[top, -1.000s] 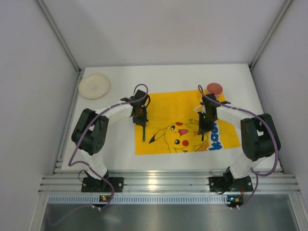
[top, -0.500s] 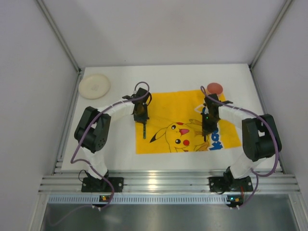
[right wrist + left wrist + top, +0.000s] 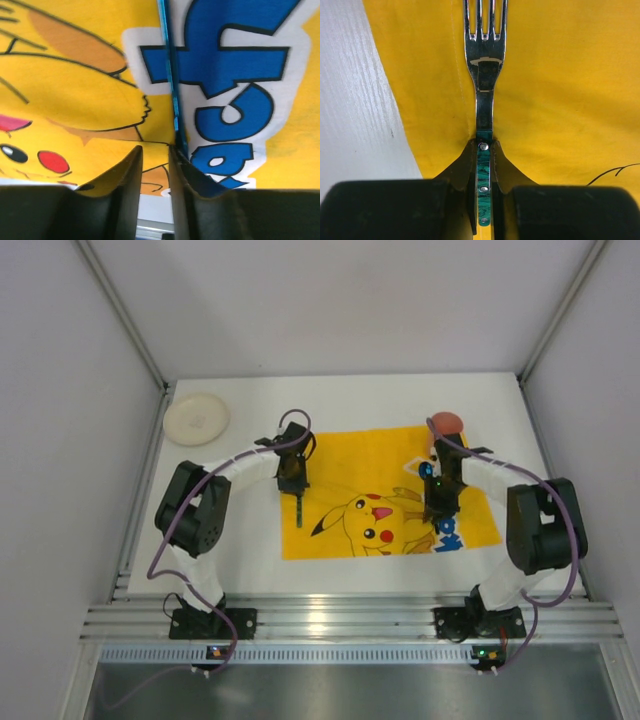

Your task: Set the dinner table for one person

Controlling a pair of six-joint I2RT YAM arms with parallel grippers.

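My left gripper [image 3: 484,145] is shut on the green handle of a steel fork [image 3: 485,50], whose tines point away over the left border of the yellow cartoon mat [image 3: 560,100]. From above, the fork [image 3: 299,512] hangs at the mat's [image 3: 350,455] left edge on the white dinner table [image 3: 350,400]. My right gripper [image 3: 156,147] stands slightly open above the mat's blue lettering, with only mat showing in the gap. A thin blue utensil [image 3: 170,75], seen edge-on, lies on the mat and runs up to the right fingertip [image 3: 176,155].
A white plate [image 3: 197,417] sits at the table's back left corner. A reddish round dish [image 3: 446,425] stands just behind the right arm at the mat's far right corner. An aluminium rail [image 3: 350,620] runs along the near edge.
The right gripper's jaws have parted from shut and the right arm has shifted a little toward the near right. The left arm moved slightly, then held still with the fork.
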